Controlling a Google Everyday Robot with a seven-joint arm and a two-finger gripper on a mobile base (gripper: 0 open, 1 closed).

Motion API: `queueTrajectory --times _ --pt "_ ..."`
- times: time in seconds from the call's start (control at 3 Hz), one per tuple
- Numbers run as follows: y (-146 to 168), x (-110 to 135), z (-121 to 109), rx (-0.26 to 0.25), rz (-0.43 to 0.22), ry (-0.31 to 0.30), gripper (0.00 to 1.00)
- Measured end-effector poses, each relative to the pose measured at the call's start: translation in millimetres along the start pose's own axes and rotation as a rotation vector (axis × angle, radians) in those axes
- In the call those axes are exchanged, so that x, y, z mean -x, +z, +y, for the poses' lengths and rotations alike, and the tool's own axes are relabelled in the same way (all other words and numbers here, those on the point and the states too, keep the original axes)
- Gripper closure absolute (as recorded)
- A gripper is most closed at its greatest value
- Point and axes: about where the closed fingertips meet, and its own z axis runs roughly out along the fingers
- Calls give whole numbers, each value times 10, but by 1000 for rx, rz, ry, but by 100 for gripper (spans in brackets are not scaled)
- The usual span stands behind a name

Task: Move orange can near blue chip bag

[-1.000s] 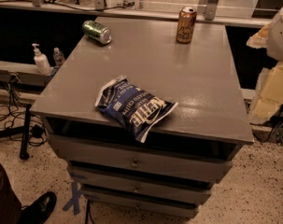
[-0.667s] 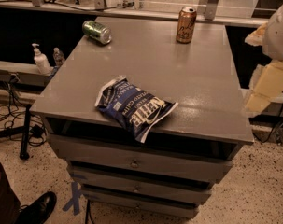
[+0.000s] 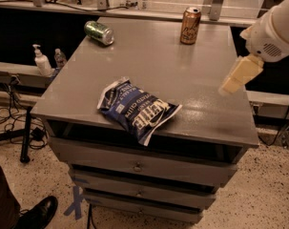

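The orange can [image 3: 190, 25] stands upright at the far right of the grey cabinet top [image 3: 191, 80]. The blue chip bag [image 3: 137, 109] lies flat near the front edge, left of centre, with white lettering facing up. My gripper [image 3: 231, 83] hangs over the right side of the top, on the white arm [image 3: 275, 30] that comes in from the upper right. It is in front of and to the right of the orange can, well apart from it, and to the right of the bag. It holds nothing that I can see.
A green can [image 3: 99, 32] lies on its side at the far left corner. Sanitizer bottles [image 3: 40, 61] stand on a lower shelf to the left. Drawers [image 3: 139, 166] are below the top. A person's shoe [image 3: 39, 213] and cables are on the floor at the left.
The arm and gripper have moved left and inward, from beyond the cabinet's right edge to over its right side. The cans and the bag have not moved.
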Motion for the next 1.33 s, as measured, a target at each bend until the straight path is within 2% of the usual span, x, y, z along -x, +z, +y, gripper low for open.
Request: queueTrajectory --times 0.33,0.67,1.0,1.33 --pt "325 91 -411 -44 -76 99 0" --pt "624 320 -761 -73 -180 193 0" --pt "836 654 -1052 -120 -288 253 0" --pt "836 654 -1052 -120 -288 253 0"
